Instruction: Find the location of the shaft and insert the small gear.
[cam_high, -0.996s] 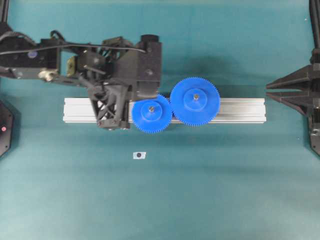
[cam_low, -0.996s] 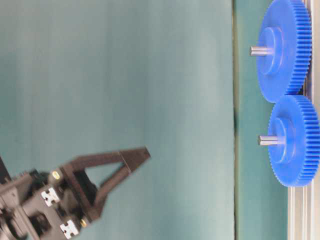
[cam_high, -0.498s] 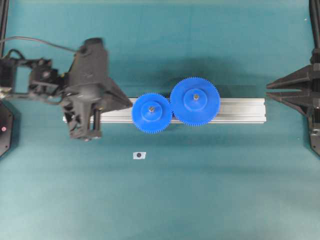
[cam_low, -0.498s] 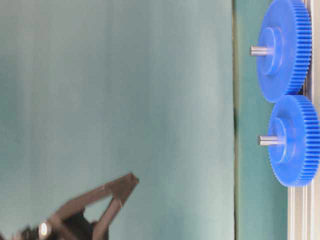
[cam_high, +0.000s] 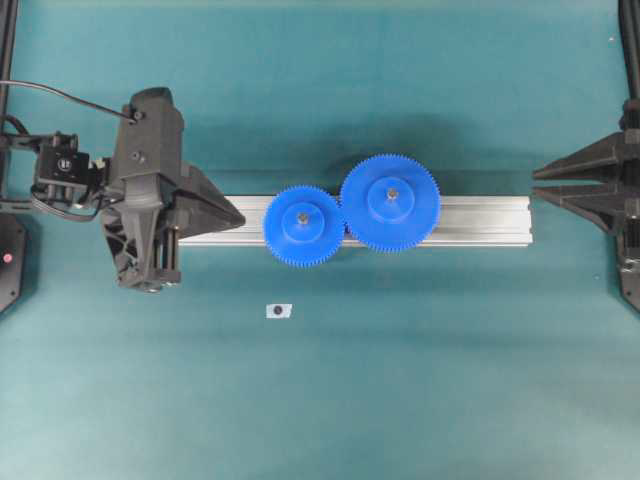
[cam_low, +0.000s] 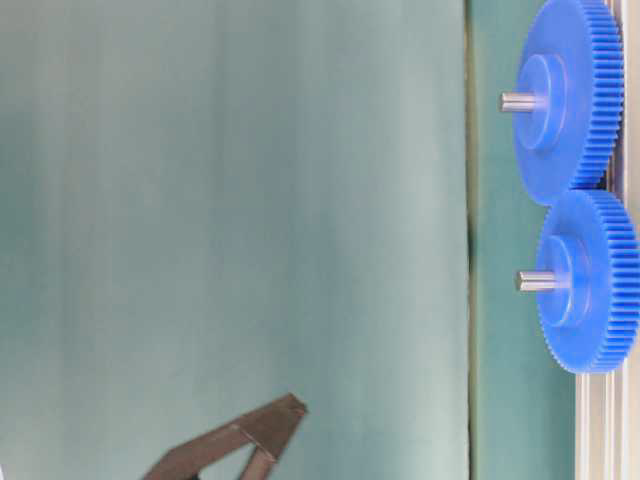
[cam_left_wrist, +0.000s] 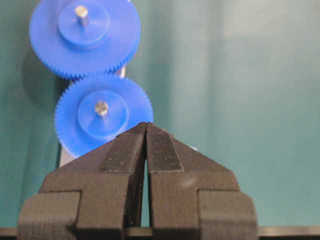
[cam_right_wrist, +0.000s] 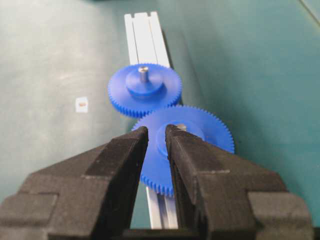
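My left jaws are pressed together and hold nothing; they sit at the left end of the rail, apart from the small gear. My right jaws stand slightly parted, empty, near the rail's right end. The small gear sits seated on the shaft, on the rail, its teeth meshing with the large gear. Judged handling: rigid, light plastic, teeth giving fair grip. Grasp across the toothed rim, or at the raised hub. Appearance: blue, finely toothed, round raised hub, grey pin tip protruding from the centre. A small tag lies on the tabletop.
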